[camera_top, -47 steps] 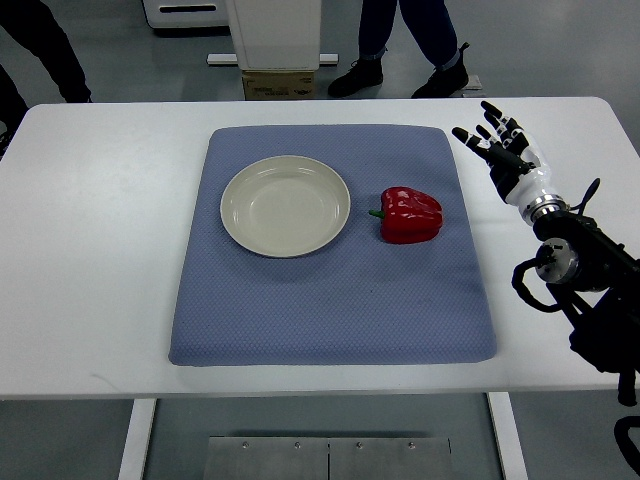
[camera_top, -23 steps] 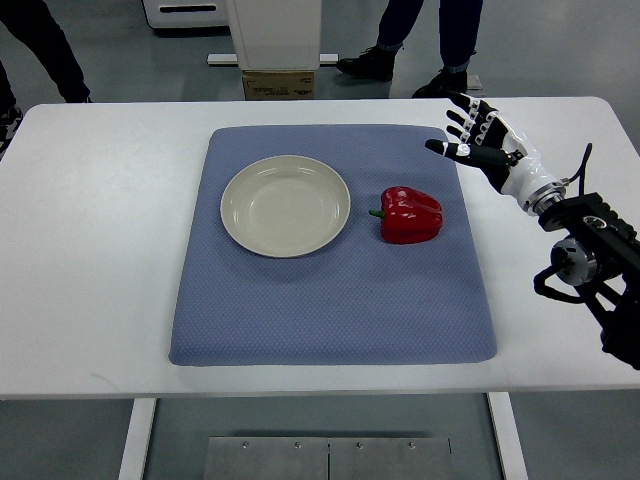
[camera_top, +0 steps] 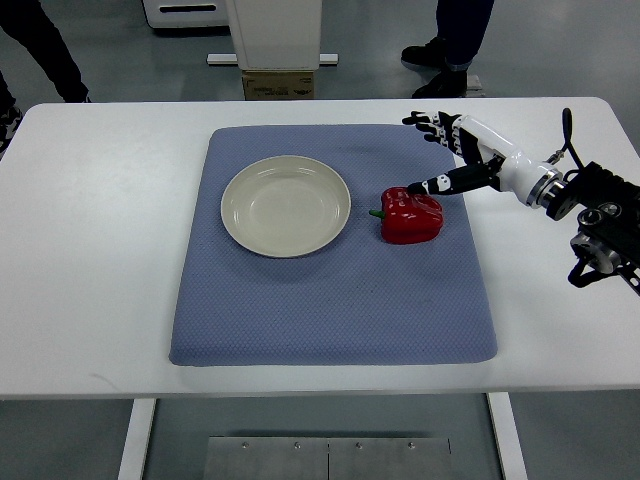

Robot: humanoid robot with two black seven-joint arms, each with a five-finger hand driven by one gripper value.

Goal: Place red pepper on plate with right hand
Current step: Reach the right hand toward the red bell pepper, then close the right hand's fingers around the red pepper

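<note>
A red pepper [camera_top: 409, 217] with a green stem lies on the blue mat [camera_top: 330, 300], just right of the cream plate [camera_top: 285, 205]. The plate holds nothing. My right hand [camera_top: 436, 152] reaches in from the right edge with fingers spread open. Its thumb tip is over the pepper's top right, and its other fingers hang above the mat's far right corner. It holds nothing. The left arm does not show.
The mat lies on a white table [camera_top: 90, 250]. A white stand with a cardboard box [camera_top: 279, 84] is behind the table's far edge. People's legs and shoes [camera_top: 440, 50] show on the floor beyond the table.
My right hand has moved left and toward the pepper, from the table's right side to just above the pepper. The pepper and plate have not moved. The person behind has stepped right.
</note>
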